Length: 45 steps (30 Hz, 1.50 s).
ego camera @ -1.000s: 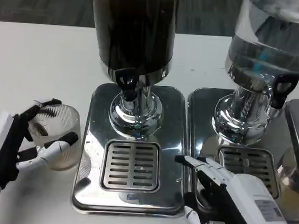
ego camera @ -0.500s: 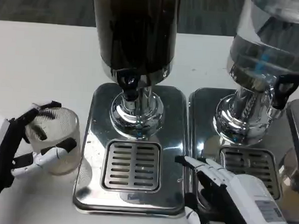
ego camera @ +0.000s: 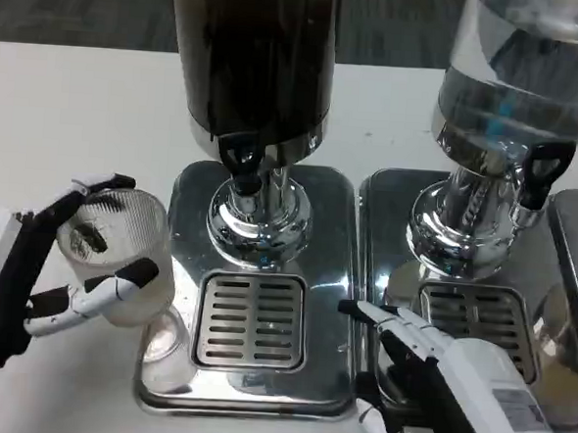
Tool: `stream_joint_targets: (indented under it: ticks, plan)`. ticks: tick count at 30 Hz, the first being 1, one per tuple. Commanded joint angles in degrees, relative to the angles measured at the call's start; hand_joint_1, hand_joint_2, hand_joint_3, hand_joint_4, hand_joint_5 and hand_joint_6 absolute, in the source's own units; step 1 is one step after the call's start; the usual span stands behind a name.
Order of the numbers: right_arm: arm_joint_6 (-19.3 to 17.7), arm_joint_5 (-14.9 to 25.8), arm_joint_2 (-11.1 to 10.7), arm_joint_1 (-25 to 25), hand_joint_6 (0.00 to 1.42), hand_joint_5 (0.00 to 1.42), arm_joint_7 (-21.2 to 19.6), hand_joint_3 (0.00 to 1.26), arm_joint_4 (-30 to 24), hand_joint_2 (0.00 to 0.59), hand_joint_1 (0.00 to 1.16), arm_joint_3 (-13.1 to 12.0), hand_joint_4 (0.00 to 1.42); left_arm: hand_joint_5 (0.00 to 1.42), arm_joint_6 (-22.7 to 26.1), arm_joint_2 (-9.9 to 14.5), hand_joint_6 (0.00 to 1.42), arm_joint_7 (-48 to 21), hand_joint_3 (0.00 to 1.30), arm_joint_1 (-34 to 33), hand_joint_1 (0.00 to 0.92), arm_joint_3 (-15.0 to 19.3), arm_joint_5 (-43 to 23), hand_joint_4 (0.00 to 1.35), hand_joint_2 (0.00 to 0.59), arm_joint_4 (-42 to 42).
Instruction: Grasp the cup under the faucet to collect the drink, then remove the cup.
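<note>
Ribbed clear glass cup sits wrapped in our left hand, at eight o'clock from the dark-drink dispenser's black faucet, just off the steel drip tray. We judge it staged for filling. Our right hand rests spread, holding nothing.

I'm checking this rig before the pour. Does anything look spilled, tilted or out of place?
No spill stands out. The cup is tilted in the left hand, off to the left of the dark dispenser's faucet rather than under it. The right hand rests over the neighbouring drip tray.
</note>
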Motion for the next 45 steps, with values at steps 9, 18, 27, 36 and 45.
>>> stream_joint_targets:
  ticks: [9, 18, 27, 36, 45]
  plan:
    - [0.0, -0.5, 0.9, 1.7, 0.19, 0.13, -1.3, 0.17, -2.2, 0.575, 0.49, 0.1, 0.19, 0.70, -1.8, -2.4, 0.84, -3.9, 0.39, -4.0, 0.353, -1.4, 1.2, 0.43, 0.184, 0.7]
    - [0.3, -1.0, 1.7, 2.1, 0.21, 0.13, -1.6, 0.16, -2.7, 0.574, 0.46, 0.3, 0.19, 0.70, -1.9, -5.0, 0.83, -5.5, 0.39, -5.9, 0.366, -2.8, 1.8, 0.43, 0.186, 2.0]
    - [0.5, -1.7, 2.5, 3.2, 0.21, 0.14, -1.8, 0.16, -3.3, 0.573, 0.45, 0.2, 0.19, 0.68, -1.4, -6.5, 0.81, -7.4, 0.39, -7.8, 0.385, -4.3, 1.9, 0.42, 0.185, 3.5]
    - [0.7, -1.5, 2.7, 3.5, 0.21, 0.14, -1.6, 0.16, -3.5, 0.561, 0.44, 0.2, 0.19, 0.65, -1.0, -7.5, 0.77, -10.9, 0.37, -9.4, 0.399, -5.7, 1.8, 0.41, 0.185, 5.0]
    - [0.6, -1.1, 2.8, 3.5, 0.21, 0.15, -1.6, 0.16, -3.3, 0.555, 0.44, 0.1, 0.19, 0.59, 0.6, -8.0, 0.66, -13.7, 0.32, -11.3, 0.393, -7.5, 2.3, 0.35, 0.181, 6.4]
